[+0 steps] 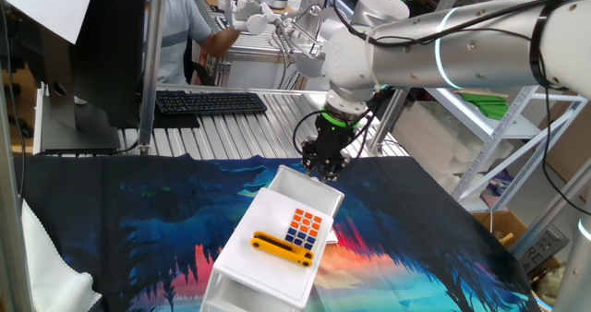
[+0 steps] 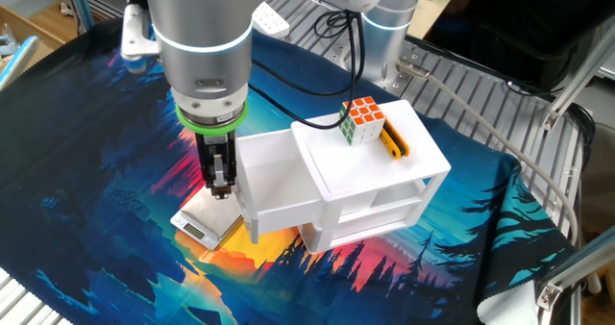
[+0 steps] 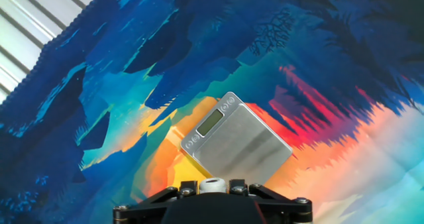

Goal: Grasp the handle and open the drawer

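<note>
Hangs upright from the arm [image 2: 204, 37], gripper [image 2: 220, 184] pointing straight down, fingers close together with a small white knob seen between them; whether truly closed on it cannot be told, the hand view showing the knob between the dark fingers at its bottom edge. Just beside the gripper, toward the cabinet [image 2: 370, 186], stands the drawer [image 2: 274, 186], pulled well out from the cabinet's upper level, its front rim nearest the fingers; touching or a hair apart cannot be told. Drawer interior bare white. Handle made out in the hand view, as the white knob.

Directly below the gripper lies a small silver digital scale [image 3: 236, 143], flat on the printed cloth [image 2: 86, 171], its display [image 3: 210, 122] and buttons on one edge; partly tucked under the drawer's front in the other fixed view. Away from the cabinet, open cloth on every side of the gripper.

Beyond the drawer, on the cabinet's top, sit a Rubik's cube [image 2: 362, 119] and a yellow bar [image 2: 394, 140], just beside one another, well apart from the gripper. Lower cabinet level open at its side, contents not visible.

Farther behind the arm in one fixed view, past the cloth's edge on the slatted metal table [image 1: 249, 132]: a black keyboard [image 1: 208, 102], a monitor [image 1: 102, 54], a seated person [image 1: 180, 30].
</note>
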